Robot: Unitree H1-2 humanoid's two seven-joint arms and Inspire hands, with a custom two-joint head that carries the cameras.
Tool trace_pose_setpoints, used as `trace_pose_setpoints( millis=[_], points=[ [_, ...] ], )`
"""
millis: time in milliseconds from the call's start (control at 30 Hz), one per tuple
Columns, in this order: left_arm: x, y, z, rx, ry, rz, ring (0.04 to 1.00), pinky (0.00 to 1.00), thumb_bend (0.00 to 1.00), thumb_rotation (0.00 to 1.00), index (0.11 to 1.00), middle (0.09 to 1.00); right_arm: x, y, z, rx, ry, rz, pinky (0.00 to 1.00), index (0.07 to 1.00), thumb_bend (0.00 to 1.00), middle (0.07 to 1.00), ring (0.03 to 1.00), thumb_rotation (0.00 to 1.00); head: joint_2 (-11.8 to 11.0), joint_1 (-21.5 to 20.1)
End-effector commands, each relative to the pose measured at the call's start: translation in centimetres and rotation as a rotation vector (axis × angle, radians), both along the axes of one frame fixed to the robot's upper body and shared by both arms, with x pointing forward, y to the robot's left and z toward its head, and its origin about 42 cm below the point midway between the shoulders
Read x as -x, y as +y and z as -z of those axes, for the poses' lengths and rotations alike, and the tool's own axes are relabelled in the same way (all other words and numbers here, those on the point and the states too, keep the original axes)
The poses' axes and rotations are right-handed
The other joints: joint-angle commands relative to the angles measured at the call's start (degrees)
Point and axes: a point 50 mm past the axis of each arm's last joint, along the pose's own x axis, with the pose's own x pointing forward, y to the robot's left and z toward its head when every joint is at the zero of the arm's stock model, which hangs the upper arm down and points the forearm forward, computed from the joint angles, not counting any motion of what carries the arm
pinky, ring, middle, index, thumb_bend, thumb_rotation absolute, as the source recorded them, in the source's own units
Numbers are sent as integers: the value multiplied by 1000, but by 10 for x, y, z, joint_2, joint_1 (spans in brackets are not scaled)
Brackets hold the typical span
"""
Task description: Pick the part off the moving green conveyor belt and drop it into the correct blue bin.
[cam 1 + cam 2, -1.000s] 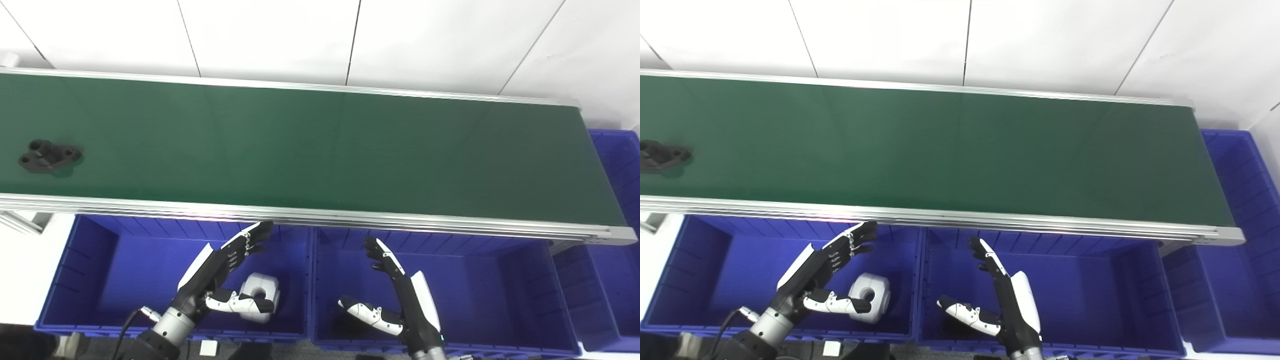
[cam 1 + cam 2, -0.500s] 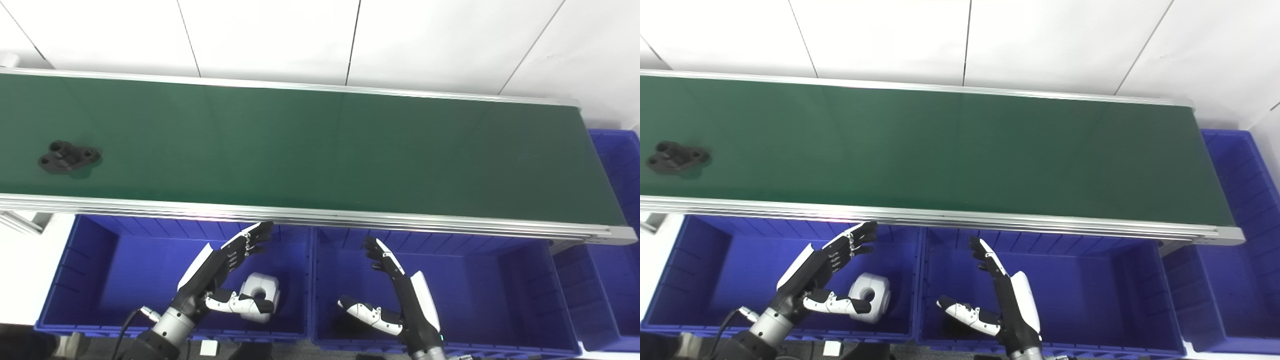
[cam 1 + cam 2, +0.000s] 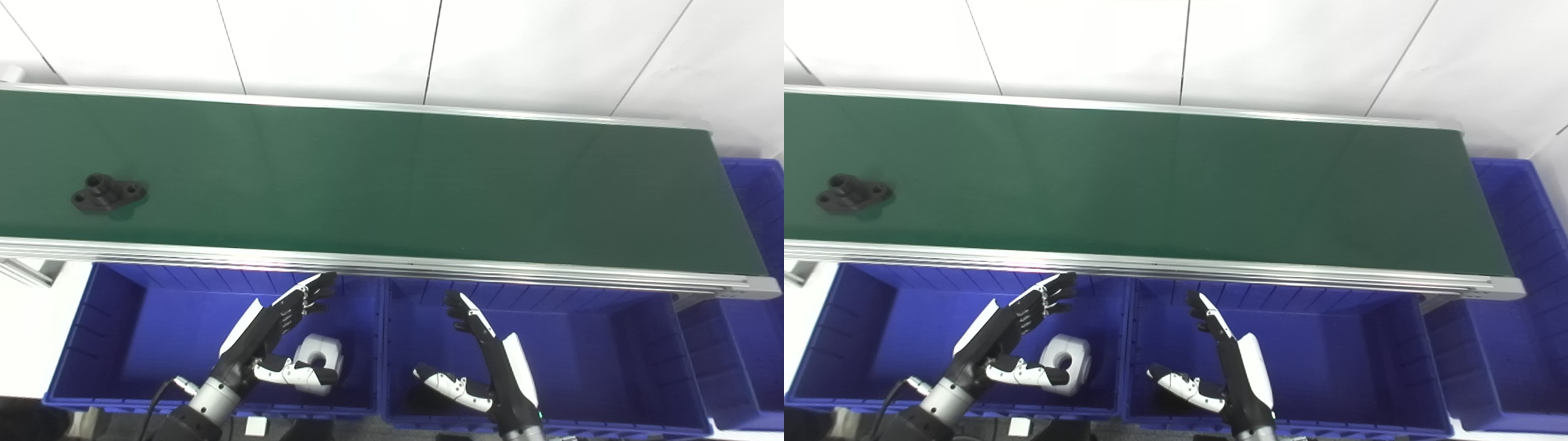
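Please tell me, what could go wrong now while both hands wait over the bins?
The black part lies far left on the belt, while both open hands, left and right, hover low over the bins; a late reach could miss it. Its flat, irregular shape may slip from the fingers.

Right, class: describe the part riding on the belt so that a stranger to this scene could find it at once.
Start at the long green conveyor belt that crosses the picture above the blue bins. Follow it to its far left end: there lies the black part, flat, with round holes. It is the only thing on the belt; the white part is down in a bin.
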Motion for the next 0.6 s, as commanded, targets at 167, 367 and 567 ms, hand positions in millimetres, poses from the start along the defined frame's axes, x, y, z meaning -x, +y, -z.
trace_pose_setpoints(
  millis=[167, 367, 567],
  points=[
    [0, -7, 2, -48, -38, -7, 862, 789, 783, 260, 848, 889, -1, -13, 1, -46, -56, -7, 808, 918, 631, 889, 868, 469, -48, 91],
    [0, -9, 3, -74, -44, -10, 853, 779, 815, 244, 832, 880, -4, -18, 4, -51, -48, -3, 817, 921, 599, 890, 877, 439, -60, 126],
    [0, -10, 3, -93, -54, -20, 837, 761, 840, 257, 822, 868, -5, -21, 7, -47, -41, 2, 817, 924, 593, 898, 885, 463, -68, 129]
  ],
)
